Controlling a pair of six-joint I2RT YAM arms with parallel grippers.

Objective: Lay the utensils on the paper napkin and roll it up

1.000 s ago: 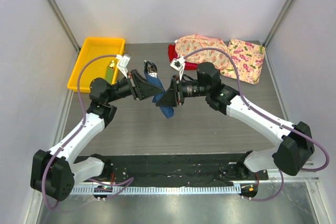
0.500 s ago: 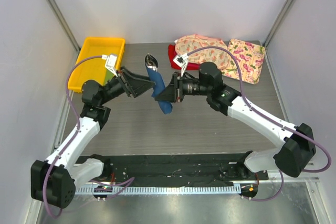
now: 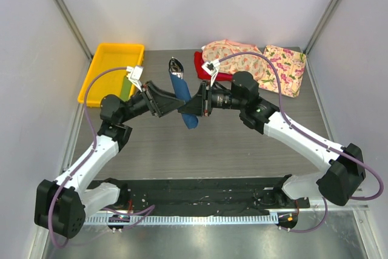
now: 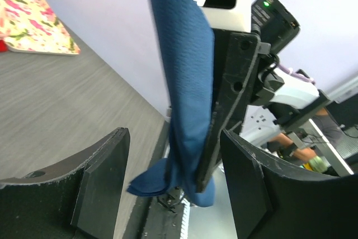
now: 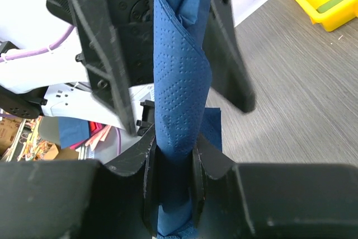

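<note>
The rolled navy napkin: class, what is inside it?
A silver spoon head sticks out of the napkin roll at its far end. Its handle and anything else inside are hidden by the paper.

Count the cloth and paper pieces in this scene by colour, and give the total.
Dark navy-blue rolled paper napkin: 1
Pink floral fabric cloths: 2
Red fabric cloth: 1
Total: 4

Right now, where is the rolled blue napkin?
In the top view the paper napkin is over the table middle, pinched by the right gripper, with the open left gripper just to its left; a spoon head pokes from its far end.
</note>
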